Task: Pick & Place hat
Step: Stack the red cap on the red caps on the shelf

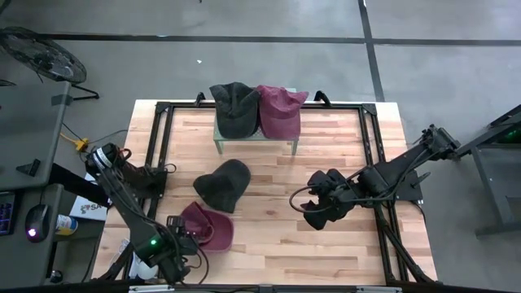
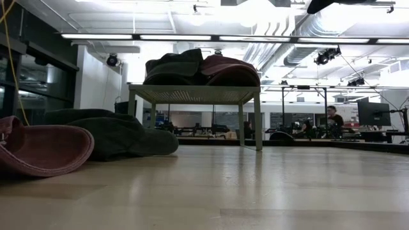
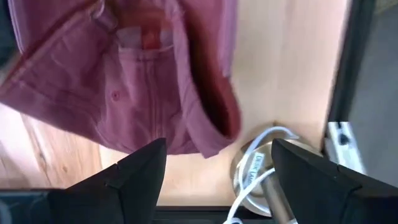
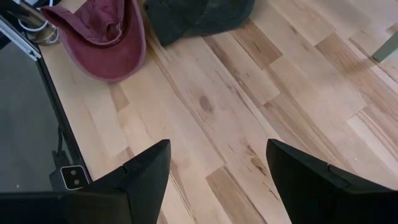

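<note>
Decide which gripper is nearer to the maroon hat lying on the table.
Left. The left gripper hovers open right beside the maroon hat; the right gripper waits open farther across the table.

1. You have a maroon hat (image 1: 208, 229) and a dark grey hat (image 1: 222, 184) on the pale striped wooden desk (image 1: 277, 244).
2. On the grey stand (image 1: 256, 140) you see another dark grey hat (image 1: 234, 107) and another maroon hat (image 1: 279, 109).
3. Your arms are black.
</note>
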`<state>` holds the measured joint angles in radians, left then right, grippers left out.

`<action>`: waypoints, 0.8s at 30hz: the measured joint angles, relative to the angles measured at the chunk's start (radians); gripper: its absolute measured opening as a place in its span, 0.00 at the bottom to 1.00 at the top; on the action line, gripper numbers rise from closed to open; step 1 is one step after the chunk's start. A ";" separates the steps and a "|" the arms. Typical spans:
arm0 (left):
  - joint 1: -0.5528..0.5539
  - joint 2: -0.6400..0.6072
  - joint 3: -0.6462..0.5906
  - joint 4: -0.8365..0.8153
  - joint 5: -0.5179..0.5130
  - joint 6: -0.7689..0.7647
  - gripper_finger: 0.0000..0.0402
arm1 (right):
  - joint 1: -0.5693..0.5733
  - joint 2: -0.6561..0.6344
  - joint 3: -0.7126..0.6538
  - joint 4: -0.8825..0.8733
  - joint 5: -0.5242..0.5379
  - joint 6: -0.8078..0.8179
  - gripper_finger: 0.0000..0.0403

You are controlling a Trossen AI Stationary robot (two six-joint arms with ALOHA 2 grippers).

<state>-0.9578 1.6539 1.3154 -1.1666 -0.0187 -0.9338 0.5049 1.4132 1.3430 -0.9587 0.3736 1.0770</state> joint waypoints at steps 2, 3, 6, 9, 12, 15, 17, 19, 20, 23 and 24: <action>-0.006 0.000 -0.035 0.009 0.004 -0.012 0.71 | 0.000 0.000 0.000 0.003 0.001 -0.001 0.64; -0.006 0.000 -0.051 0.014 0.004 -0.015 0.71 | 0.000 0.000 0.000 0.006 0.001 -0.002 0.64; -0.006 0.000 -0.091 0.055 0.009 -0.021 0.71 | 0.000 0.000 0.000 0.006 0.003 -0.003 0.64; -0.006 0.000 -0.118 0.097 0.008 -0.016 0.71 | 0.000 0.000 0.000 0.006 0.003 -0.003 0.64; -0.005 0.000 -0.155 0.130 -0.009 -0.015 0.71 | 0.000 0.000 0.000 0.007 0.004 -0.003 0.64; -0.005 0.000 -0.178 0.150 -0.019 -0.024 0.71 | 0.000 0.000 0.000 0.007 0.004 -0.002 0.64; -0.005 0.000 -0.179 0.147 -0.041 -0.041 0.69 | 0.000 0.000 0.000 0.006 0.004 -0.001 0.64; -0.005 0.000 -0.179 0.158 -0.053 -0.046 0.65 | 0.000 0.000 0.000 0.007 0.004 0.003 0.64; -0.005 -0.001 -0.179 0.163 -0.065 -0.048 0.61 | 0.000 0.000 0.000 0.007 0.004 0.006 0.64; -0.005 -0.003 -0.179 0.176 -0.070 -0.048 0.49 | 0.000 0.000 0.000 0.007 0.003 0.021 0.64; -0.005 -0.003 -0.179 0.177 -0.070 -0.048 0.44 | 0.000 0.000 0.000 0.007 0.002 0.022 0.64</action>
<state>-0.9627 1.6508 1.1366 -0.9895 -0.0891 -0.9820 0.5049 1.4132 1.3430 -0.9516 0.3753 1.0992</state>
